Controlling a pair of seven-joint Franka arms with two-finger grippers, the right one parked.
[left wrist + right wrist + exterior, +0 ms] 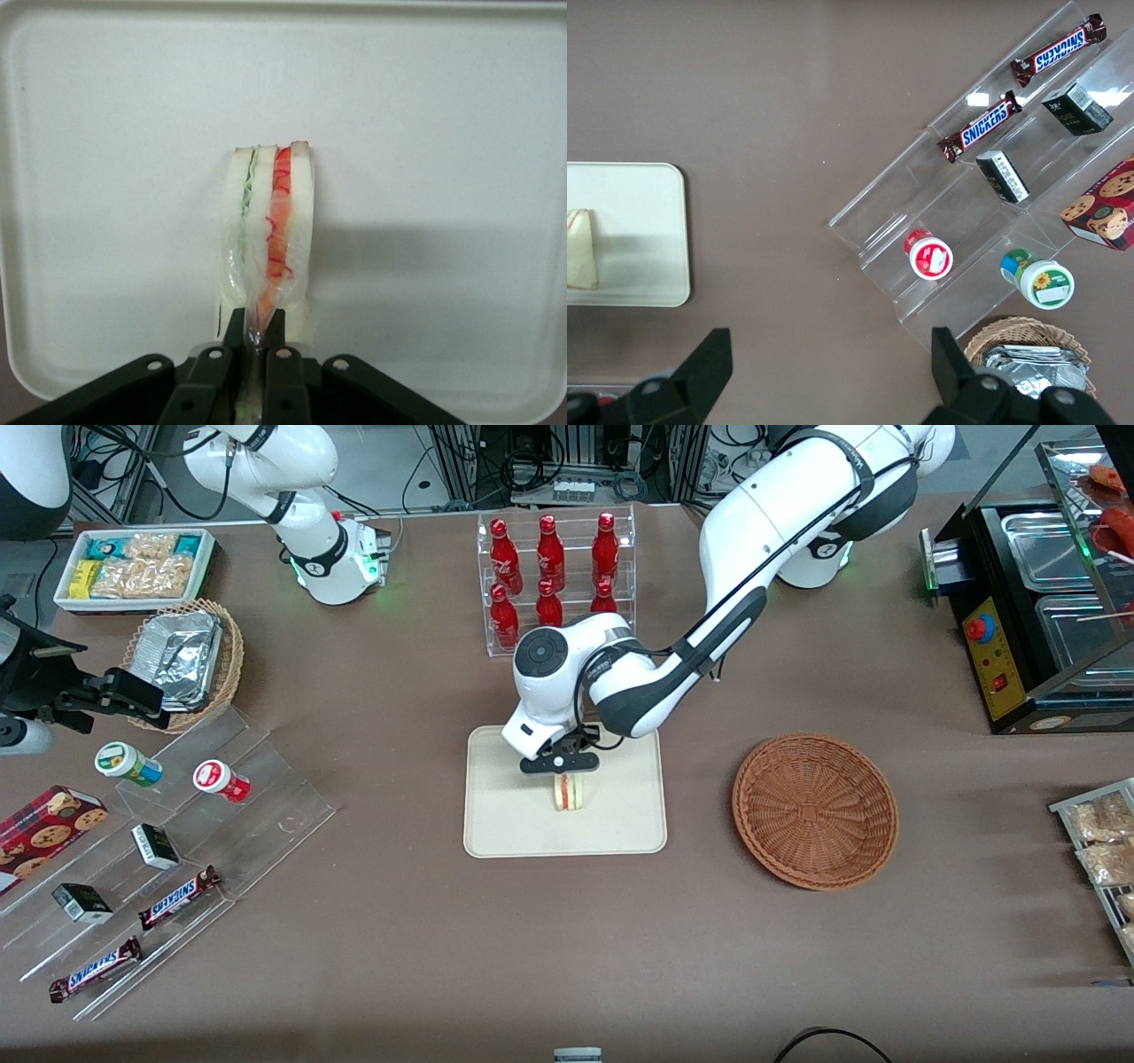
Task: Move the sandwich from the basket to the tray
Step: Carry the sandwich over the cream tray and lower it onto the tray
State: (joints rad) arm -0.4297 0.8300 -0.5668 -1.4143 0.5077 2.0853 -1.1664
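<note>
Brown bench holds a flat cream tray point(496, 833), and on it stands the small wrapped sandwich wedge point(567, 792), soft, light and easy to squash, with the black claw point(255, 332) pinching only its thin top edge.

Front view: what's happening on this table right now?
The left arm's gripper is over the cream tray, its fingers pinched shut on the wrapped edge of the sandwich. The sandwich stands on edge on the tray, near its middle. The reddish-brown basket sits beside the tray, toward the working arm's end of the table, with nothing in it. So the sandwich has reached the tray but is not yet released.
</note>
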